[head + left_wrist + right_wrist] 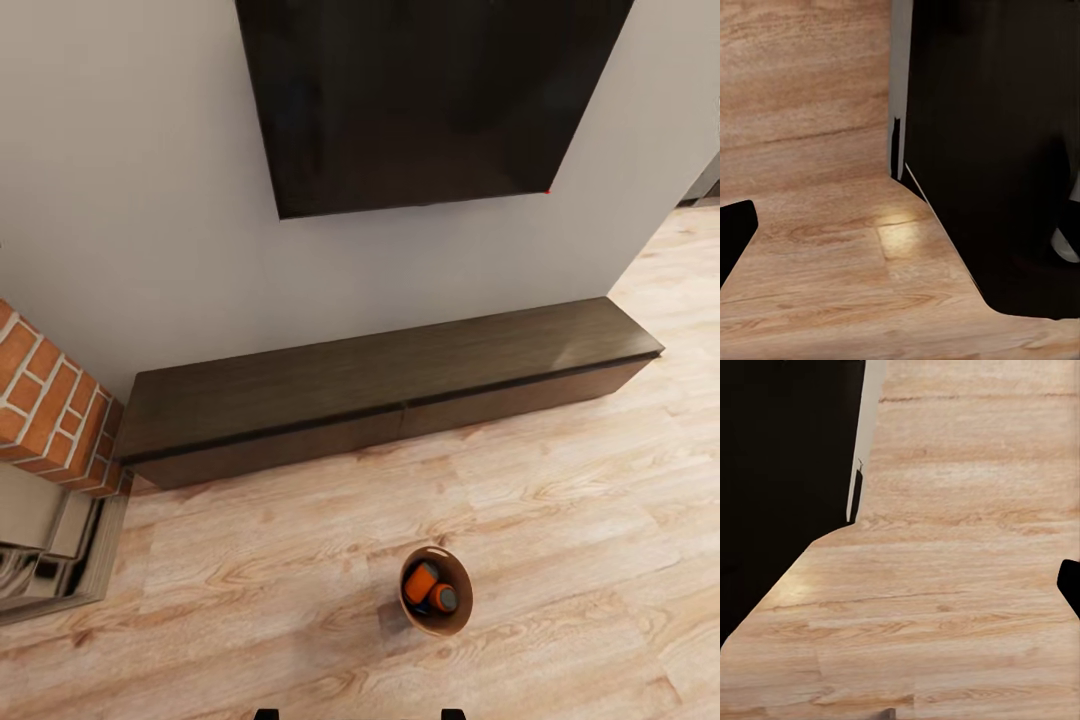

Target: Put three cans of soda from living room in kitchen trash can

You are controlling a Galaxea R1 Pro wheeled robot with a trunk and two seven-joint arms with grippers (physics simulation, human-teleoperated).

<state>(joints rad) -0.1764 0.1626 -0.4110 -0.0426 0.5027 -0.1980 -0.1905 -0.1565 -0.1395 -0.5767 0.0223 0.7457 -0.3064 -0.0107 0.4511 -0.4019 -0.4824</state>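
The trash can [457,612], grey outside and copper-brown inside, stands on the pale wood floor of the living room, in front of the long dark low cabinet [390,385]. Two orange soda cans [421,581] [443,598] lie inside it; the blue one is hard to make out under them. In the left wrist view my left gripper [900,240] hangs over bare floor, one dark finger [735,232] at the frame's edge, nothing between the jaws. My right gripper [900,585] is likewise open over the floor, with one finger [1069,585] showing.
A black television [430,95] hangs on the grey wall above the cabinet. The red-brick fireplace [50,400] is at the left. The floor runs on past the wall's right end [680,270]. My own dark base [990,150] [780,450] shows in both wrist views.
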